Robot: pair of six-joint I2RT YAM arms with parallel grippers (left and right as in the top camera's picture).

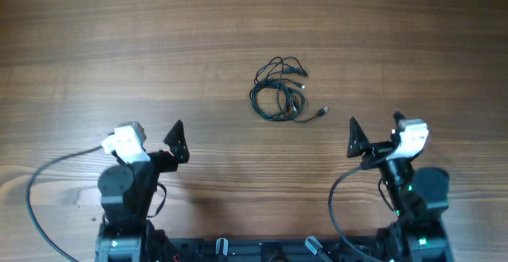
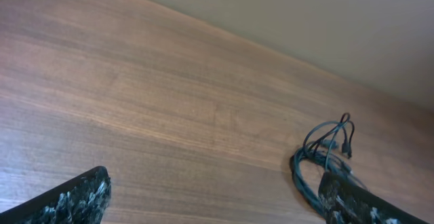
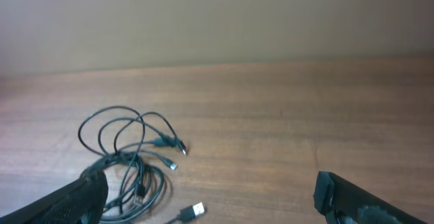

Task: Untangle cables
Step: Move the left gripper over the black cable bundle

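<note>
Several thin black cables [image 1: 278, 94] bunched in one loose tangle on the wooden table [image 1: 111, 40], near its middle, ahead of both arms and roughly between them. Main coil round and flat on the wood. Smaller loops fanned out from it toward the far edge, so long axis running near to far. One loose end trailing out of the coil toward the right arm's side, its plug [image 1: 322, 112] pointing right and slightly away. From the right wrist view, that flat plug lying just clear of the coil, with two smaller plugs [image 3: 182, 151] at the ends of the thin loops.

On the left gripper [image 2: 213, 183], fingers [image 2: 74, 200] spread wide, released and empty, aimed forward across the table. Tangle ahead and off to its right, partly hidden behind the right-hand finger.

On the right gripper [image 3: 209, 183], fingers likewise spread wide and empty, aimed forward. Tangle ahead and to its left, just beyond the left-hand finger; no contact with it.

Both arms folded back near the table's near edge, wrists tipped forward, well apart from the tangle and from each other.
</note>
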